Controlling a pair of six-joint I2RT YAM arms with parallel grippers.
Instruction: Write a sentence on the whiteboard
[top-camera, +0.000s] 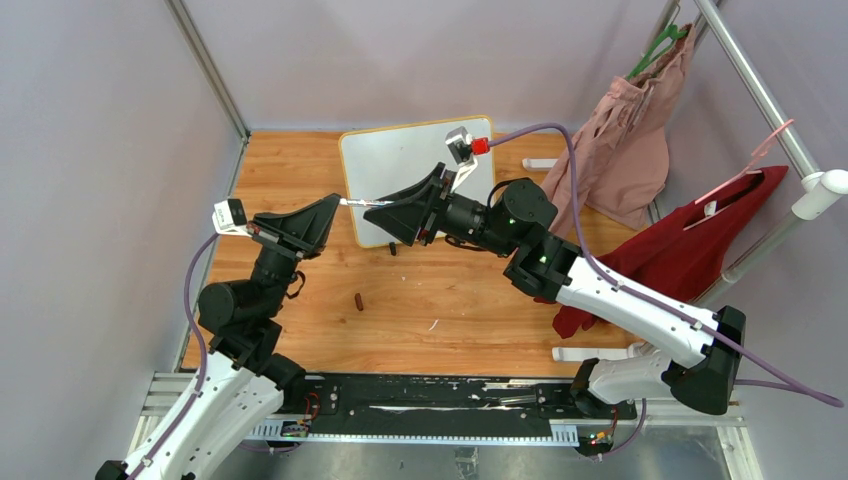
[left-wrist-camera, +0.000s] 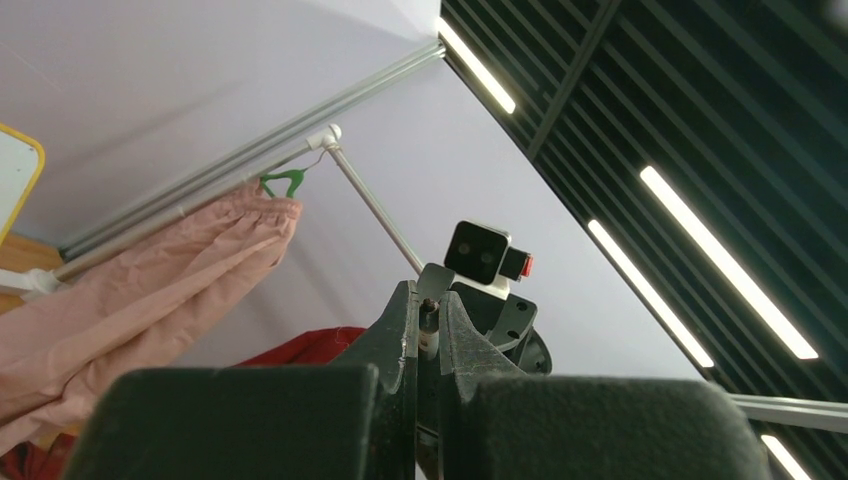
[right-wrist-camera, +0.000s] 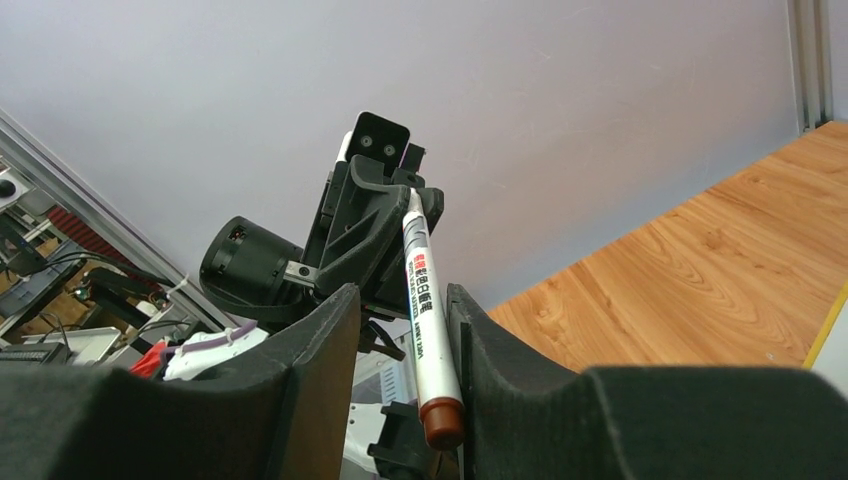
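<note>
1. Where the two arms are bolted at the near edge, the wooden table (top-camera: 480, 310) begins, and a small dark reddish-brown piece (top-camera: 360, 300) lies alone on its middle part, well apart from both tools.
2. Farther in, the left tool (top-camera: 336, 205) and the right tool (top-camera: 372, 208) point at each other, almost tip to tip, with a whiteboard marker (right-wrist-camera: 424, 300) reaching from one to the other.
3. In its own wrist view, the left tool has its fingers nearly together, with only a narrow slit between them. The right wrist view shows it gripping the far end of the marker.
4. The right tool is a little open. The marker's white barrel runs between its fingers (right-wrist-camera: 500, 390) and lies close against one of them, while a clear gap shows on the other side. The marker's dark reddish-brown end sits deep between these fingers.
5. Just behind the tools is the whiteboard (top-camera: 395, 160), at the far middle of the table and turned at an angle to its edges. The right tool covers part of the board's near edge in the top view. The face of the board looks plain grey-white. I cannot tell whether it lies flat or leans.
6. Farthest, at the right, a pink garment (top-camera: 625, 135) hangs on a green hanger (top-camera: 660, 45), and a red garment (top-camera: 690, 250) hangs nearer to the arms.
</note>
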